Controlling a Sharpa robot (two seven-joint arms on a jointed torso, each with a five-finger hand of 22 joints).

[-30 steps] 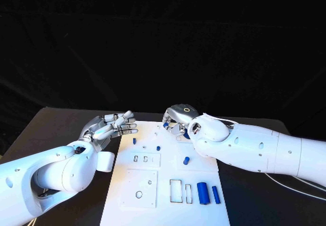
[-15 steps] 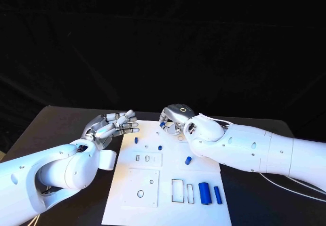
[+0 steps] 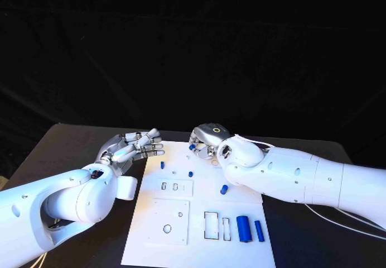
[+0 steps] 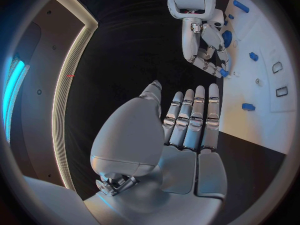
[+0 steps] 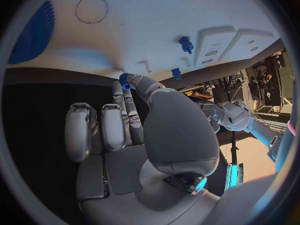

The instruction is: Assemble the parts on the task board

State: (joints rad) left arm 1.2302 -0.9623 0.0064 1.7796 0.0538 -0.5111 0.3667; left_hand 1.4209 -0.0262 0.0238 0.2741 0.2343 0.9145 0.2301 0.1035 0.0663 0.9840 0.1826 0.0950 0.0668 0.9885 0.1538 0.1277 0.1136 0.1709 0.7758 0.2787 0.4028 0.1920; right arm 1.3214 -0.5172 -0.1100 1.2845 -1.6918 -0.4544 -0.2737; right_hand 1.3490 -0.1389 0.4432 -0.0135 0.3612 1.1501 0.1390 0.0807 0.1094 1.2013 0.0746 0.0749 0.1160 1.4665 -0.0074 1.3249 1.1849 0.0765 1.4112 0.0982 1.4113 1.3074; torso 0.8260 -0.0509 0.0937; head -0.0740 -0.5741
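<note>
Fingers (image 5: 128,82) apparently pinch a blue part (image 5: 127,79) over the white task board (image 3: 201,234).

The task board (image 3: 201,223) is showing white against the black table (image 3: 72,151), with thin dark outlines marking its rectangular slots (image 3: 210,225) and small round holes. The parts are showing blue: two cylinders (image 3: 244,228) lying side by side near the board's near right corner, a small piece (image 3: 223,190) at mid-board, and small pegs (image 3: 162,165) farther up. The left hand (image 3: 133,148) is gleaming silver with darker grey between its segments, on a glossy white arm. The right hand (image 3: 207,139) is likewise showing silver-grey, pinching a small blue part (image 5: 127,80) at its fingertips. A blue ribbed disc (image 5: 34,32) is showing in the right wrist view.
</note>
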